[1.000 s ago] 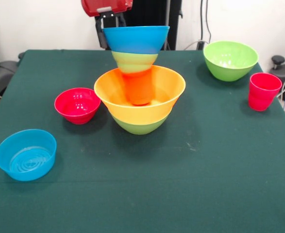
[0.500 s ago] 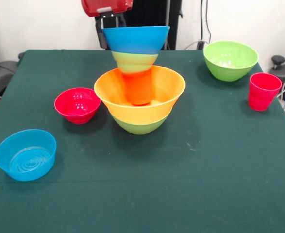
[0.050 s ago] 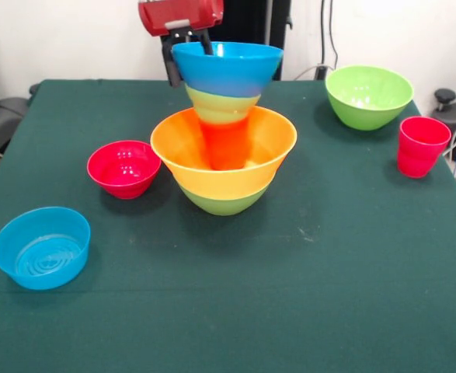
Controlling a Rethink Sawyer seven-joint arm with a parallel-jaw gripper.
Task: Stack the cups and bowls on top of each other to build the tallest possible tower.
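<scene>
The tower stands mid-table. A very wide orange bowl [image 3: 268,148] nests in a big green bowl [image 3: 221,203]. Inside it stands an orange cup [image 3: 226,148], blurred, and I cannot tell whether it touches the bowl's floor. A small yellow-green bowl [image 3: 221,107] sits on the cup, with a big blue bowl [image 3: 228,70] on top. My gripper [image 3: 187,54] is at the blue bowl's far-left rim. One finger is outside the rim and one inside, wide open. A red cup [image 3: 422,146] stands at the right edge.
A small red bowl [image 3: 123,168] sits left of the tower. A small blue bowl [image 3: 43,247] lies at the near left, and another big green bowl [image 3: 368,95] stands at the far right. The green table [image 3: 305,295] ends just beyond the red cup.
My gripper and the blue bowl, yellow-green bowl and orange cup have shifted together to the right. The orange cup now looks smeared. The other bowls and the red cup have not moved.
</scene>
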